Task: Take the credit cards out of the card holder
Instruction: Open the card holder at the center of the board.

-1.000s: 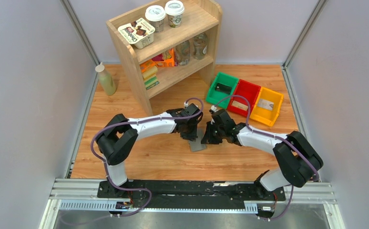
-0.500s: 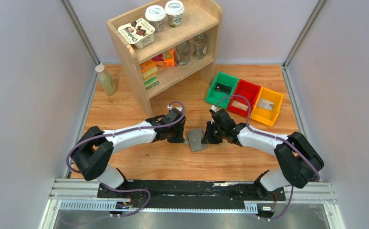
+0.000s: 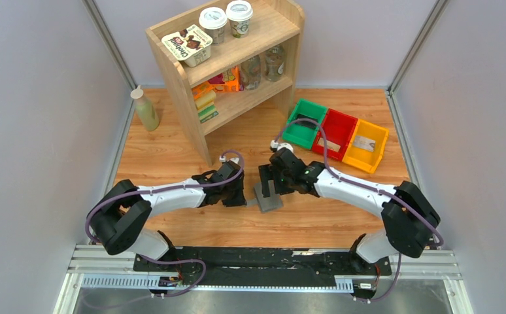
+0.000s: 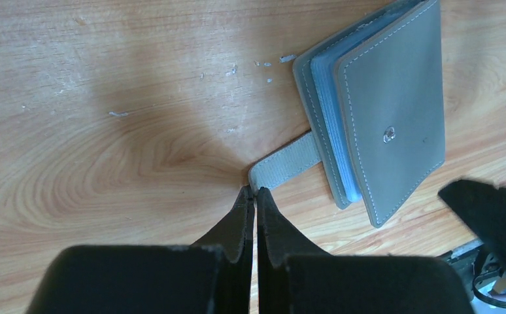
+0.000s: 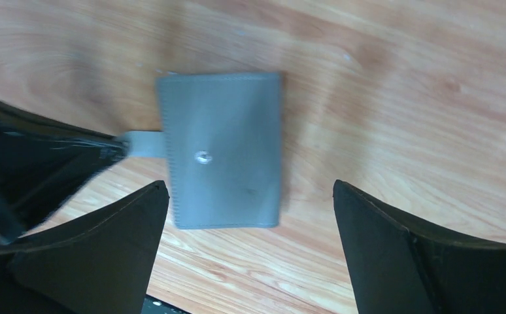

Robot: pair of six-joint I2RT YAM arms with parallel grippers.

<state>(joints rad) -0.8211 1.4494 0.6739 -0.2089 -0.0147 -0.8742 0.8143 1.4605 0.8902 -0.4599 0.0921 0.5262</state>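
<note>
— Why on the table (image 3: 172, 219), card holder (image 3: 268, 196) closed and flat between the arms?
— Likely for opening: with the right hand (image 5: 248, 191) spread wide over it, the left hand (image 4: 255, 195) shut tight at the side tab (image 4: 284, 163), grip unclear.
— Changed since earlier?
— Narrow on the right then; drawn back on the left.

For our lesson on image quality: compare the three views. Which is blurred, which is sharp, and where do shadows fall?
Right wrist view: blurred, the wallet soft-edged. Left wrist view: sharp, wallet stitching crisp, a dark shadow on the wood ahead of the left gripper. Top view: evenly lit, sharp.
</note>
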